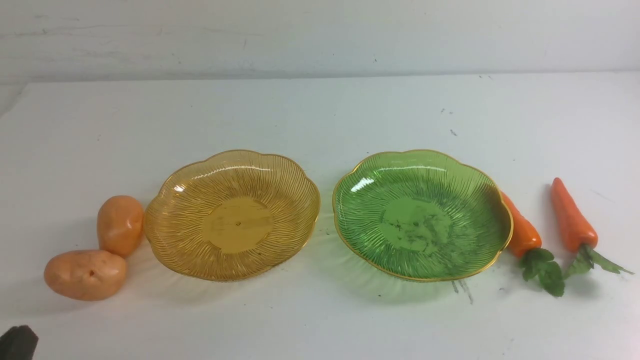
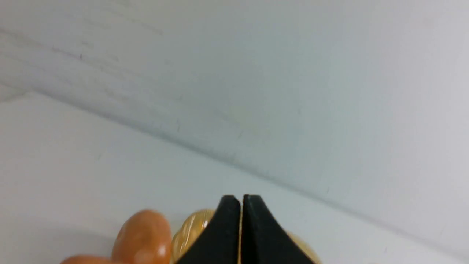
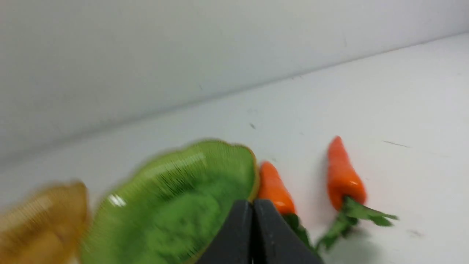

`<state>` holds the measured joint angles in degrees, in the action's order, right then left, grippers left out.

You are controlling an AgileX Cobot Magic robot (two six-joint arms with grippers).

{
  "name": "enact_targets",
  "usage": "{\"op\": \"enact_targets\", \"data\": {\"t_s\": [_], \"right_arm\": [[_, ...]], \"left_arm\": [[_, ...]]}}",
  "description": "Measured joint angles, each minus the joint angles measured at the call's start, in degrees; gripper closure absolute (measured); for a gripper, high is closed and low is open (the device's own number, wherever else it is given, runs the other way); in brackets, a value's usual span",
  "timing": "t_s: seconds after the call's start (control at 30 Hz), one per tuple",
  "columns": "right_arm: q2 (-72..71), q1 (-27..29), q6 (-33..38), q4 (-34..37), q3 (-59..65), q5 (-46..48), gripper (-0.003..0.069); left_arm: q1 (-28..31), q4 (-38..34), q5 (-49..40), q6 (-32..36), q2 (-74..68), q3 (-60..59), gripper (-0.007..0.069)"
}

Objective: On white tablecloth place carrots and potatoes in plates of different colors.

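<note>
Start at the left: your left end effector point(image 2: 241, 200) is fully closed. Its two black fingers point(image 2: 220, 238) are pressed flat together with nothing between them. In the front view only a dark piece point(image 1: 17, 342) shows at the near left corner, and you cannot tell which part it is.

Next, the nearer potato point(image 1: 85, 275) lies crosswise on the white tablecloth point(image 1: 320, 115). The farther potato point(image 1: 120, 225) sits just behind it, touching it, and rests right against the left rim of the amber plate point(image 1: 190, 235). Both potatoes are on the cloth, outside the plate.

The amber plate sits left of centre and the green plate point(image 1: 380, 175) right of centre. You will see them side by side, flat on the surface, close together but apart.

Right of the green plate are the two carrots, both on the cloth with their tips pointing away from you and their green leaves toward you. The inner carrot point(image 1: 522, 232) lies against the green plate's right rim, its tip hidden behind that rim. The outer carrot point(image 1: 572, 217) lies near it but apart, further right.

Last, your right end effector point(image 3: 253, 203) is also shut tight, gripping nothing. In its wrist view the closed tips show in front of the green plate's edge and the inner carrot; that view is blurred.
</note>
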<state>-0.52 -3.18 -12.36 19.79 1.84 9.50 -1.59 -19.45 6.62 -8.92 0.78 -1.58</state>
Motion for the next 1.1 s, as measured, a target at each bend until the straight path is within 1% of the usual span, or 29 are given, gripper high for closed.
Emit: {"op": "enact_targets", "data": {"t_s": [0.07, 0.13, 0.2, 0.23, 0.33, 0.43, 0.53, 0.57, 0.63, 0.7, 0.8, 0.87, 0.93, 1.0, 1.1], "right_arm": [[0.0, 0.0, -3.45, 7.49, 0.0, -3.87, 0.0674], [0.0, 0.0, -4.83, 11.43, 0.0, -5.69, 0.0674], [0.0, 0.0, -5.66, 14.08, 0.0, -6.83, 0.0674], [0.0, 0.0, -5.8, 14.76, 0.0, -7.2, 0.0674], [0.0, 0.0, -5.76, 14.63, 0.0, -7.69, 0.0674], [0.0, 0.0, -5.76, 14.86, 0.0, -9.07, 0.0674], [0.0, 0.0, -6.21, 15.71, -0.27, -10.1, 0.0674], [0.0, 0.0, -6.21, 15.71, -0.99, -9.5, 0.0674], [0.0, 0.0, -5.43, 14.18, -4.04, -7.04, 0.0674], [0.0, 0.0, -3.94, 12.01, -7.62, -4.12, 0.0674], [2.11, 0.0, -0.57, 7.33, -16.22, 3.38, 0.0674], [4.79, 0.0, 1.52, 5.19, -20.53, 9.22, 0.0674], [10.28, 0.0, 3.35, 2.58, -25.71, 16.1, 0.0674], [17.96, 0.0, 5.72, -0.5, -31.75, 24.77, 0.0674], [28.27, 0.0, 7.96, -3.46, -37.34, 33.28, 0.0674]], "left_arm": [[0.0, -2.12, 6.12, -0.4, 0.0, 0.0, 0.0627], [0.0, -3.29, 10.52, -0.63, 0.0, 0.0, 0.0627], [0.0, -3.88, 15.3, -0.69, 0.0, 0.06, 0.0627], [0.0, -4.14, 16.21, -0.69, 0.0, 0.51, 0.0627], [0.0, -4.32, 14.67, -0.69, 0.0, 3.48, 0.0627], [0.0, -4.39, 7.88, -0.46, 0.0, 9.91, 0.0627], [0.0, -4.26, -3.1, 1.18, -1.66, 16.63, 0.0627], [0.0, -4.2, -8.27, 2.4, -3.39, 19.53, 0.0627], [0.0, -4.06, -13.83, 4.02, -5.25, 22.73, 0.0627], [0.0, -4.07, -22.87, 5.86, -9.02, 26.67, 0.0627], [0.0, -3.76, -36.75, 8.12, -17.47, 31.99, 0.0627], [0.0, -3.65, -43.25, 8.92, -20.76, 33.92, 0.0627], [0.0, -3.01, -50.43, 10.45, -27.15, 36.27, 0.0627], [0.0, -1.81, -55.27, 12.49, -33.94, 37.16, 0.0627], [0.0, -0.59, -58.09, 14.12, -39.18, 37.16, 0.0627]]}}
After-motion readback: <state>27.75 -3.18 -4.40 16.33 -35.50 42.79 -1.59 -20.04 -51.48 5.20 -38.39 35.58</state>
